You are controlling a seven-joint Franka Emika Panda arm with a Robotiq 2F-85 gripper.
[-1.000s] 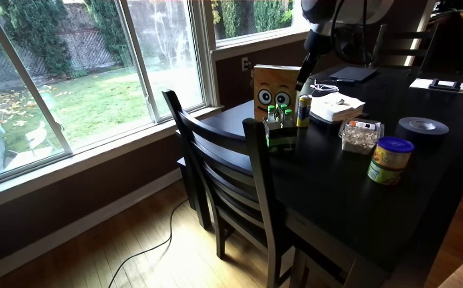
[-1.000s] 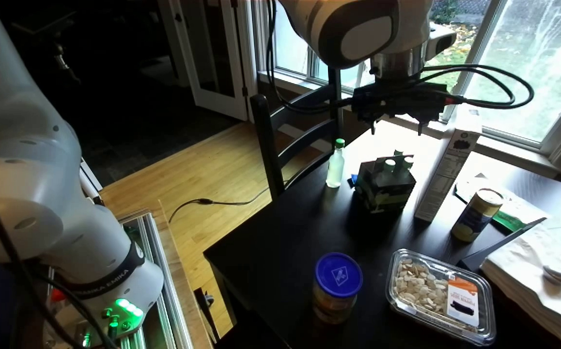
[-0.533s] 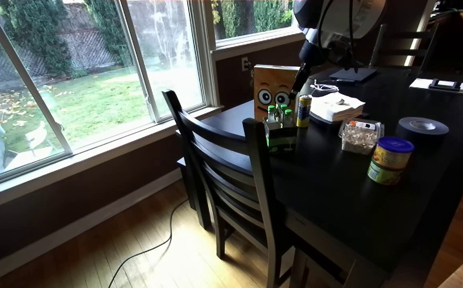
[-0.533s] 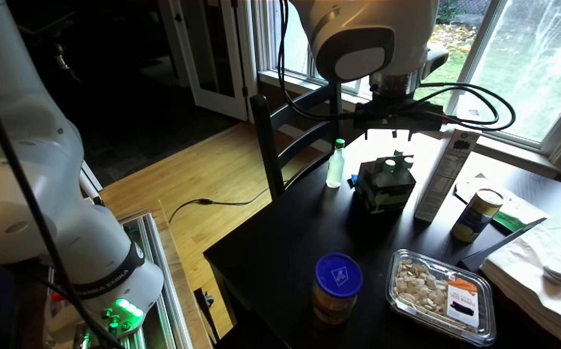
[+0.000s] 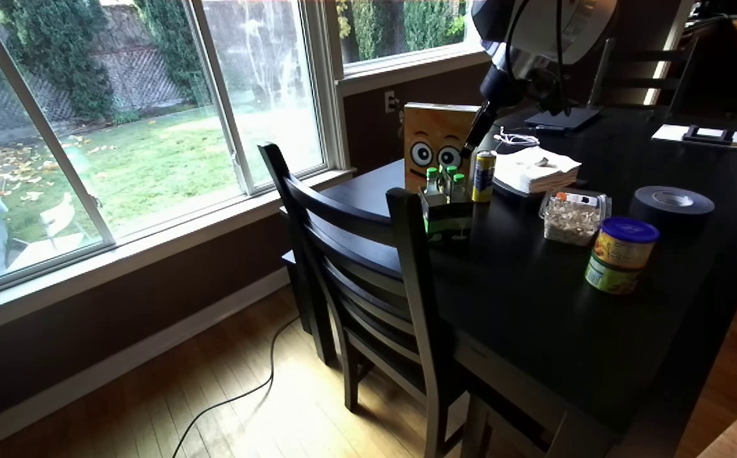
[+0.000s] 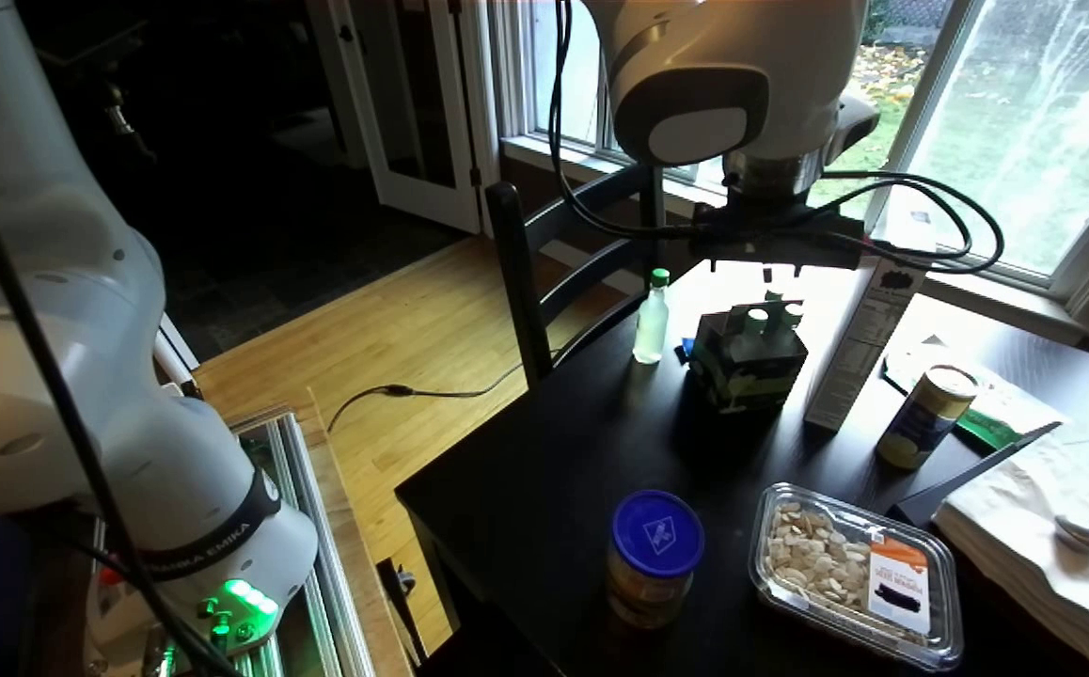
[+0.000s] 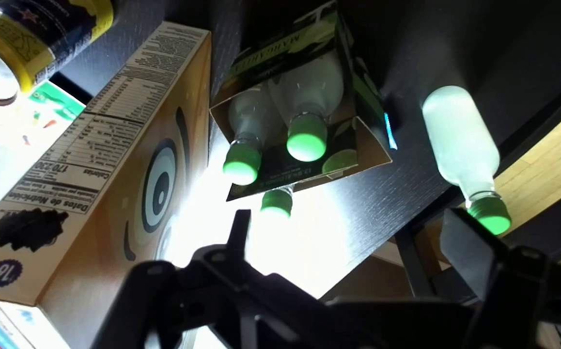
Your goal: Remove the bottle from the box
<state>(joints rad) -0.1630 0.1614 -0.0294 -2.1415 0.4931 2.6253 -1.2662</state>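
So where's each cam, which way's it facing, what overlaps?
An exterior view: on the chair side, looking across the table, windows left; arm and claw at top.
An exterior view: by the robot's base, facing the chair and windows; base, arm and claw show.
Wrist view: on the arm, looking down past the claw's fingers at a carton of bottles.
Both exterior views share can and clear tub.

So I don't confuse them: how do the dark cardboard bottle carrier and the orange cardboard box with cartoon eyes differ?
The orange cardboard box is taller and thinner; the dark cardboard bottle carrier is squat. The carrier's open top shows green-capped bottles; the box shows none. Both stand upright on the black table.
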